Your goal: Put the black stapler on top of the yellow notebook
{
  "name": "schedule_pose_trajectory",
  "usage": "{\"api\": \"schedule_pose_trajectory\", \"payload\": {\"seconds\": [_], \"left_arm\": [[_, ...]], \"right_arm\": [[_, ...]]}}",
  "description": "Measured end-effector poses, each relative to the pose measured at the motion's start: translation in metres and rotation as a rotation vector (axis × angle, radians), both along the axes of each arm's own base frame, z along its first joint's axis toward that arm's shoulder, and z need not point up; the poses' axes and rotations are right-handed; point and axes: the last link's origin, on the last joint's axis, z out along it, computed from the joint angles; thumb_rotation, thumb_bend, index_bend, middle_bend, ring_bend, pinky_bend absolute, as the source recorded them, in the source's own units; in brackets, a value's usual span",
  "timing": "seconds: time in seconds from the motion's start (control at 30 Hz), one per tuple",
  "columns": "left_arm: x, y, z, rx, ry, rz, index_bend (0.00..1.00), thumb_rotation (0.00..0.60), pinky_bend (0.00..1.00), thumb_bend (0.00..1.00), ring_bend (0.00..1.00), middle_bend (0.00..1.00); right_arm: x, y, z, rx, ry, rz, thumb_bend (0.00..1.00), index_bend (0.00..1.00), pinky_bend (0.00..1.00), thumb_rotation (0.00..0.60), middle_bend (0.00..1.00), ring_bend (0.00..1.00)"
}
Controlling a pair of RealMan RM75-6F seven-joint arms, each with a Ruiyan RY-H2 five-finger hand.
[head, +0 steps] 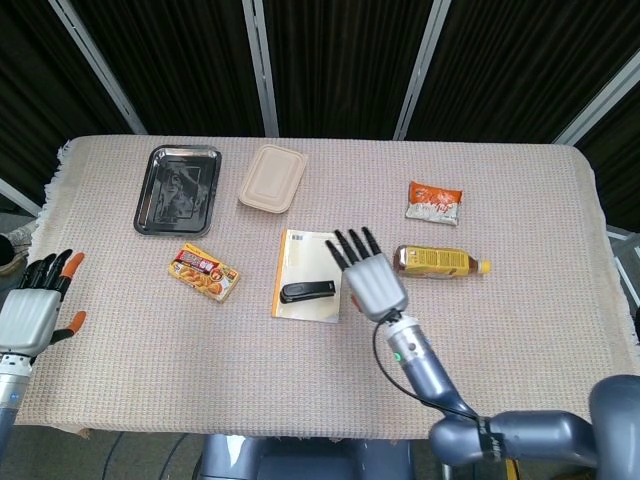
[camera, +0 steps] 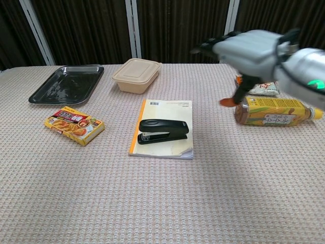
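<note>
The black stapler lies flat on the lower half of the yellow notebook, which rests in the middle of the table. My right hand hovers open to the right of the notebook, fingers spread, lifted off the stapler and holding nothing. My left hand stays open at the table's left edge, far from both objects; the chest view does not show it.
A black tray and a beige lidded box sit at the back left. A yellow snack box lies left of the notebook. A tea bottle and an orange snack packet lie to the right.
</note>
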Motion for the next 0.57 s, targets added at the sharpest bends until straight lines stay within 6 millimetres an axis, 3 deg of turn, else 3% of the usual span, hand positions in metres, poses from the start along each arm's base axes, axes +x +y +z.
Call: {"api": "schedule_pose_trajectory", "payload": {"seconds": [0.13, 0.5, 0.57], "left_arm": [[0.004, -0.005, 0.003, 0.023, -0.012, -0.033, 0.0, 0.6, 0.09, 0.27, 0.0, 0.0], [0.01, -0.011, 0.001, 0.065, -0.023, -0.104, 0.0, 0.6, 0.09, 0.25, 0.0, 0.0], [0.011, -0.011, 0.0, 0.07, -0.006, -0.098, 0.0, 0.6, 0.09, 0.25, 0.0, 0.0]], "right_arm": [[-0.051, 0.021, 0.037, -0.115, 0.005, -0.057, 0.19, 0.0, 0.0, 0.6, 0.0, 0.0], [-0.205, 0.076, 0.088, -0.358, -0.021, -0.283, 0.19, 0.0, 0.0, 0.6, 0.0, 0.0], [-0.222, 0.088, 0.097, -0.387, -0.026, -0.313, 0.19, 0.0, 0.0, 0.6, 0.0, 0.0]]}}
